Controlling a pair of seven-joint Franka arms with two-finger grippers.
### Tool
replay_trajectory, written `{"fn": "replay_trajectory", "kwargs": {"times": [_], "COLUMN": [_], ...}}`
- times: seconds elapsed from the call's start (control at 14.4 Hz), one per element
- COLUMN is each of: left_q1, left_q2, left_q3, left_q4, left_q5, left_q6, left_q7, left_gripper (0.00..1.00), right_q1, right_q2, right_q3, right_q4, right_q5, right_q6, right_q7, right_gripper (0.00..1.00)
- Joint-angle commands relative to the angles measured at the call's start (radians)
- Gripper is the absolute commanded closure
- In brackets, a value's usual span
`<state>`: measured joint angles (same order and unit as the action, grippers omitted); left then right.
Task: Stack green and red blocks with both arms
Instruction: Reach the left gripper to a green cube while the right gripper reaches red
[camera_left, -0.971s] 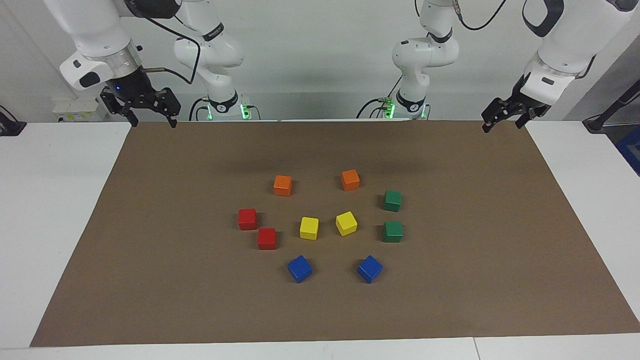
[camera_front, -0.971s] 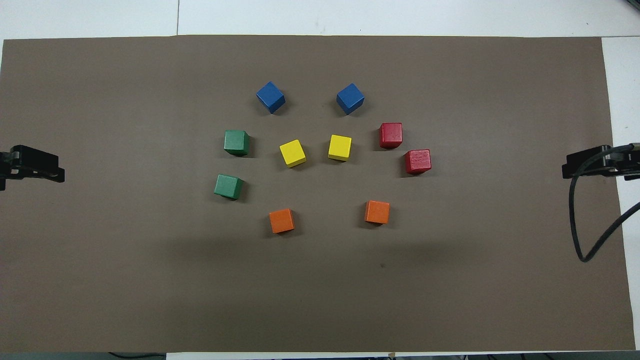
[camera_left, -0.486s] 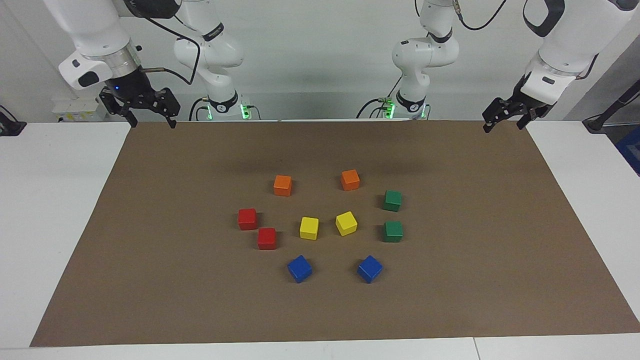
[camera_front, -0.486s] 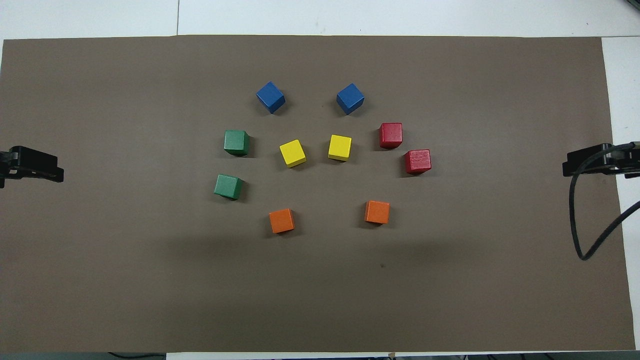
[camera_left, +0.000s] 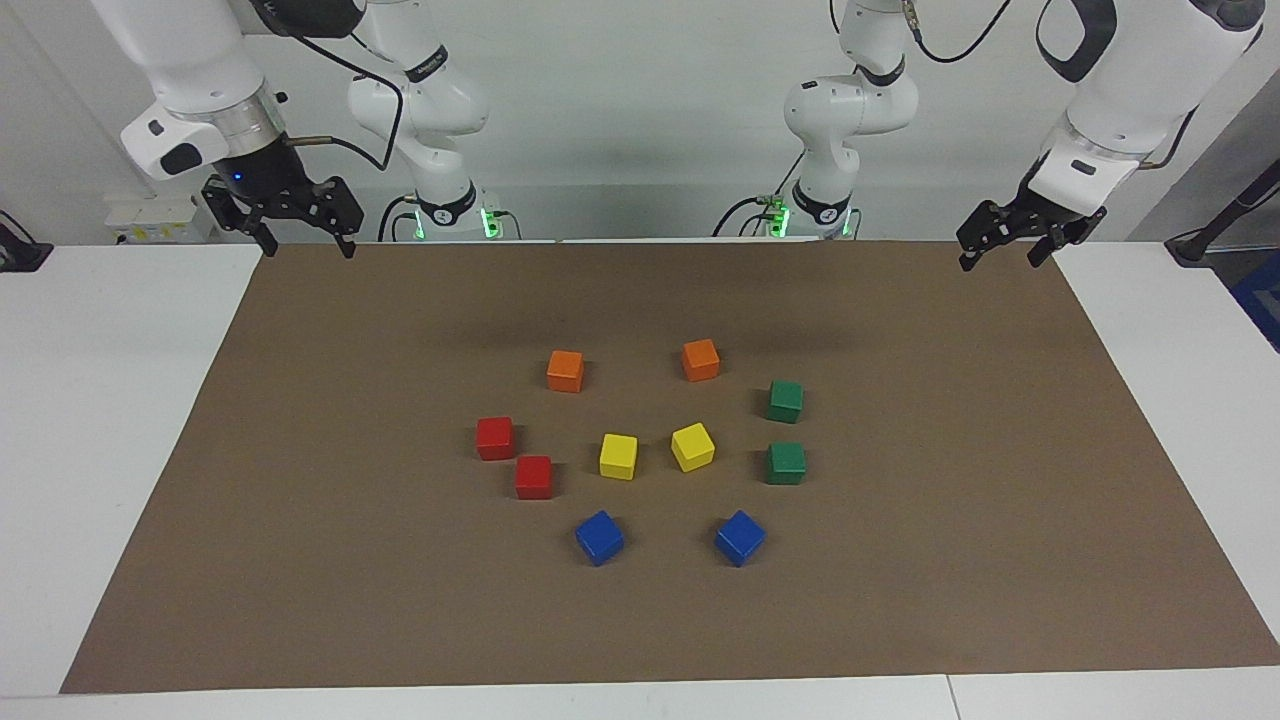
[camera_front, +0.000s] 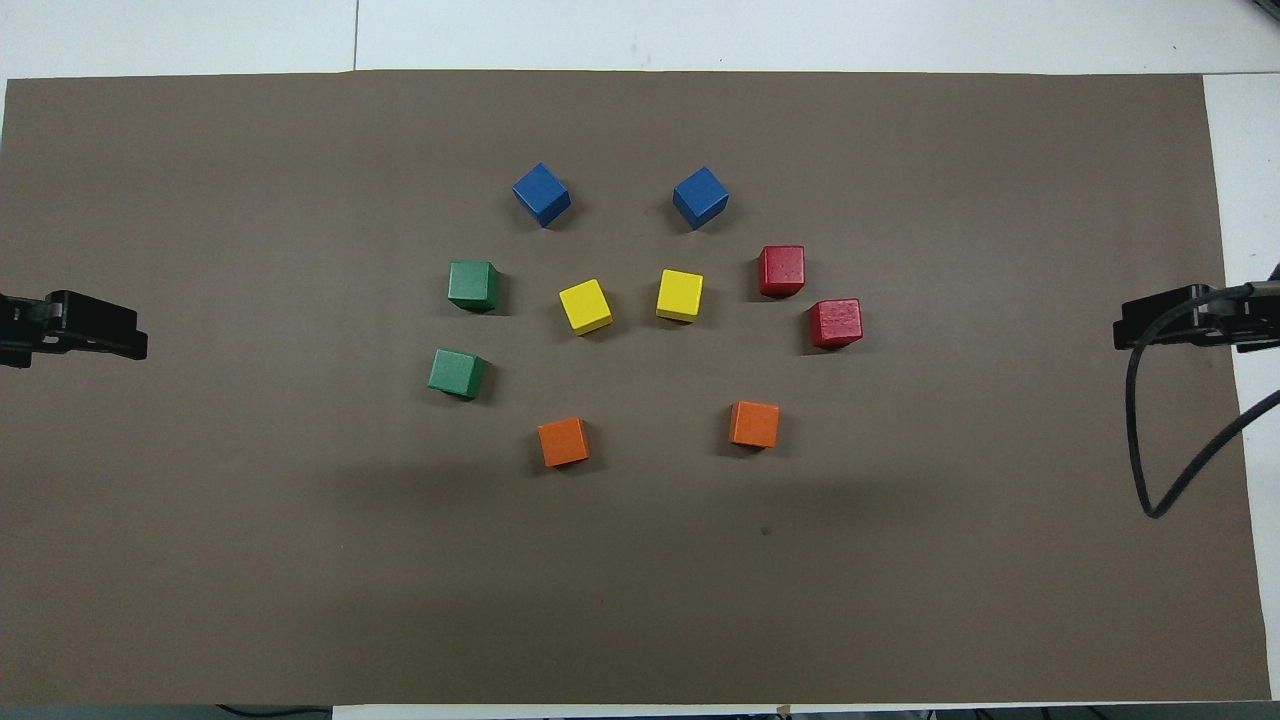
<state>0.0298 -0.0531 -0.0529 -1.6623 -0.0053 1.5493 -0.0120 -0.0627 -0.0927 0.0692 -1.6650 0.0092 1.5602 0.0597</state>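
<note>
Left gripper (camera_left: 997, 250) released, raised over the mat's edge at the left arm's end | right gripper (camera_left: 303, 236) released, over the matching edge | green blocks (camera_left: 785, 401) and red blocks (camera_left: 495, 438) unstacked mid-table on brown mat (camera_left: 900, 560), among other blocks.

On the brown mat (camera_front: 640, 600) covering the bench, ten cubes lie singly in a loose ring, none stacked. The two blue cubes (camera_front: 541, 194) lie farthest from the robots, the two orange cubes (camera_front: 563, 441) nearest. The two green blocks (camera_front: 473, 285) sit toward the left arm's end, the two red blocks (camera_front: 781, 271) toward the right arm's, with the two yellow cubes (camera_front: 585, 306) between. The left claw (camera_front: 95, 335) and right claw (camera_front: 1165, 322) show at the mat's ends.
</note>
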Motion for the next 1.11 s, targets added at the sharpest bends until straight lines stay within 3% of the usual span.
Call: {"fn": "replay_trajectory", "kwargs": {"times": [0.0,0.35,0.83,1.04], "left_q1": [-0.024,-0.077,-0.223,-0.277], "left_q2": [-0.039,-0.103,0.071,0.091], "left_q3": [0.004,0.002,0.002,0.002], "left_q4": [-0.071,-0.290,-0.326,-0.404], "left_q5": [-0.005,-0.007,-0.039,-0.042], "left_q6": [0.063,0.280,0.465,0.602], "left_q7": [-0.017,-0.014,-0.038,-0.114], "left_gripper": [0.00,0.00,0.00,0.00], "right_q1": [0.059,0.141,0.156,0.185], "right_q2": [-0.005,0.042,0.183,0.237], "right_q3": [0.011,0.011,0.011,0.011], "right_q4": [-0.083,-0.214,-0.280,-0.282], "right_q5": [0.011,0.011,0.011,0.009], "right_q6": [0.095,0.308,0.535,0.598], "right_q7": [0.092,0.184,0.178,0.178], "right_gripper": [0.00,0.00,0.00,0.00]}}
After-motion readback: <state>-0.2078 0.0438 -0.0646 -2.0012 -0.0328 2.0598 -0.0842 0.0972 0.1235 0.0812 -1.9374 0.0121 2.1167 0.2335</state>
